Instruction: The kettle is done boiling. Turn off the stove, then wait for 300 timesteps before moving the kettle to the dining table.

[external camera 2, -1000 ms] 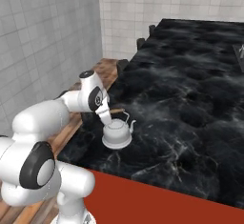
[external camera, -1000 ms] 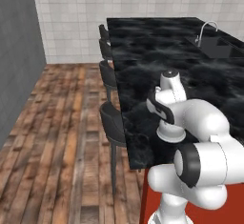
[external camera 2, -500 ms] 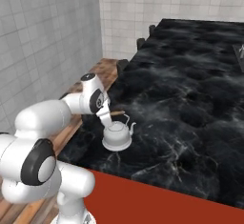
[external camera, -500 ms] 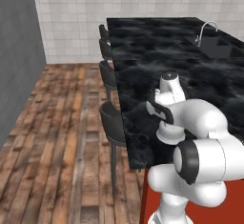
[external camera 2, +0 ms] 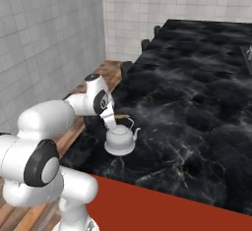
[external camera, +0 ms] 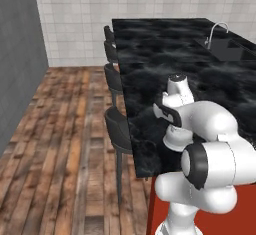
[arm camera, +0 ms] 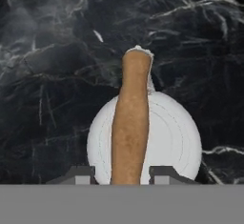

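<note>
pincer has loosened around kettle handle on dining table.

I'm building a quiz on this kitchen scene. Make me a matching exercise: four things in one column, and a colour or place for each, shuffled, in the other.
Things:
1. kettle
2. kettle handle
3. chairs
4. faucet

Descriptions:
A. orange-brown, lying between the two fingers
B. at the sink, at the far end of the dining table
C. silvery, standing on the marble near the table's front corner
D. dark, lined along the table's side over the wood floor

Pairs: 1-C, 2-A, 3-D, 4-B
</note>
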